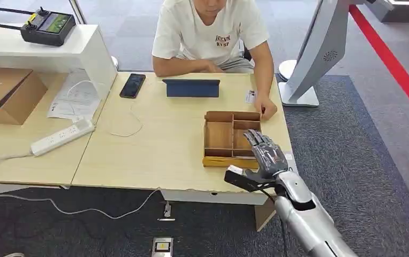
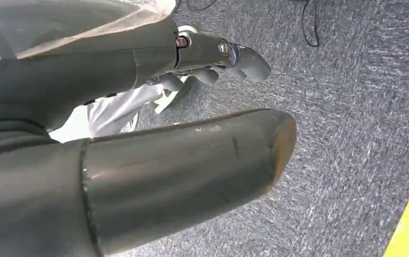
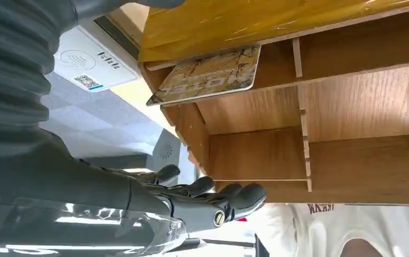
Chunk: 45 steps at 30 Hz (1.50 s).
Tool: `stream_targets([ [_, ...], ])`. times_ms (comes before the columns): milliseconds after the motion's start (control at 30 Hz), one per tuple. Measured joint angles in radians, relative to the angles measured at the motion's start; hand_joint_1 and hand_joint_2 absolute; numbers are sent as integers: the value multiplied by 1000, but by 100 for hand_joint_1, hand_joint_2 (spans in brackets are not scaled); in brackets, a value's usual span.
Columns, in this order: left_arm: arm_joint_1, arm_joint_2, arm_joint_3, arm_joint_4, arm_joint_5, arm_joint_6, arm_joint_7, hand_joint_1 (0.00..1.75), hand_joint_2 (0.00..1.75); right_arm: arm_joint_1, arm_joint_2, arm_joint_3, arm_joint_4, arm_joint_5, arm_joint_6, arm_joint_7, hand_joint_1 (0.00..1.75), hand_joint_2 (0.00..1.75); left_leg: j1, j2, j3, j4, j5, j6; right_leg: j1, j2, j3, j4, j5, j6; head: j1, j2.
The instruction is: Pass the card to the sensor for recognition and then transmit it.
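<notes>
Head view: hovers over the near right corner of the compartmented wooden tray (image 1: 211, 135), silver right hand (image 1: 265, 154), fingers straight and apart, holding nothing. Left wrist view: hangs above grey carpet (image 2: 352, 107), left hand (image 2: 213, 59), fingers loosely extended, holding nothing. Right wrist view: leans on the tray's rim, patterned beige card (image 3: 207, 75), beside a white sensor pad (image 3: 92, 67).

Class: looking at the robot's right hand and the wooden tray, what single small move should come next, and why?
Probably lower the right hand into the wooden tray toward the card. The hand hovers open above the tray, holding nothing, and the card leans in a near compartment, not yet grasped.
</notes>
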State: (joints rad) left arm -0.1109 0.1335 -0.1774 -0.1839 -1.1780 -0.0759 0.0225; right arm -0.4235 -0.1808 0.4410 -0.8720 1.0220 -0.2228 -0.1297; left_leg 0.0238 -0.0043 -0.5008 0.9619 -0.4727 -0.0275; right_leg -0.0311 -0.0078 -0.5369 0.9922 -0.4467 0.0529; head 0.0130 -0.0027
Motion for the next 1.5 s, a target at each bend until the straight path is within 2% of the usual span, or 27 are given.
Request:
stream_targets([
  [200,0,0,1,0,0,0,0,0,0,-7,6,0,19,-2,0,-1,0,175,0,0,0,0,0,0,0,0,0,0,0,0,0,0],
  [333,0,0,1,0,0,0,-1,0,0,-10,9,0,32,-3,0,-6,9,175,0,0,0,0,0,0,0,0,0,0,0,0,0,0],
  [367,0,0,1,0,-1,0,-1,0,0,-12,11,0,35,-3,0,-7,51,175,0,0,0,0,0,0,0,0,0,0,0,0,0,0],
  [400,0,0,1,0,-1,0,-2,0,0,-14,12,0,39,-4,0,-8,152,175,0,0,0,0,0,0,0,0,0,0,0,0,0,0],
  [467,0,0,1,0,-1,0,-2,0,0,-17,13,0,45,-6,3,-10,171,175,0,0,0,0,0,0,0,0,0,0,0,0,0,0],
  [600,0,0,1,0,-2,0,-2,0,0,-23,16,0,58,-9,14,-15,175,175,0,0,0,0,0,0,0,0,0,0,0,0,0,0],
  [967,0,0,1,0,-2,0,-4,0,0,-32,21,0,78,-18,32,-17,161,175,0,0,0,0,0,0,0,0,0,0,0,0,0,0],
  [1033,0,0,1,0,-2,0,-4,0,0,-33,21,0,81,-19,32,-18,166,175,0,0,0,0,0,0,0,0,0,0,0,0,0,0],
  [1067,0,0,1,0,-3,0,-4,0,0,-33,21,0,82,-20,33,-18,161,175,0,0,0,0,0,0,0,0,0,0,0,0,0,0],
  [1267,0,0,1,0,-10,0,-4,0,0,-34,21,0,87,-27,29,-18,175,175,0,0,1,0,0,0,0,0,0,0,0,0,0,0],
  [1500,0,0,1,0,-18,0,-4,0,0,-39,22,0,90,-63,-8,-23,175,175,0,0,0,0,0,0,0,0,0,0,0,0,0,0],
])
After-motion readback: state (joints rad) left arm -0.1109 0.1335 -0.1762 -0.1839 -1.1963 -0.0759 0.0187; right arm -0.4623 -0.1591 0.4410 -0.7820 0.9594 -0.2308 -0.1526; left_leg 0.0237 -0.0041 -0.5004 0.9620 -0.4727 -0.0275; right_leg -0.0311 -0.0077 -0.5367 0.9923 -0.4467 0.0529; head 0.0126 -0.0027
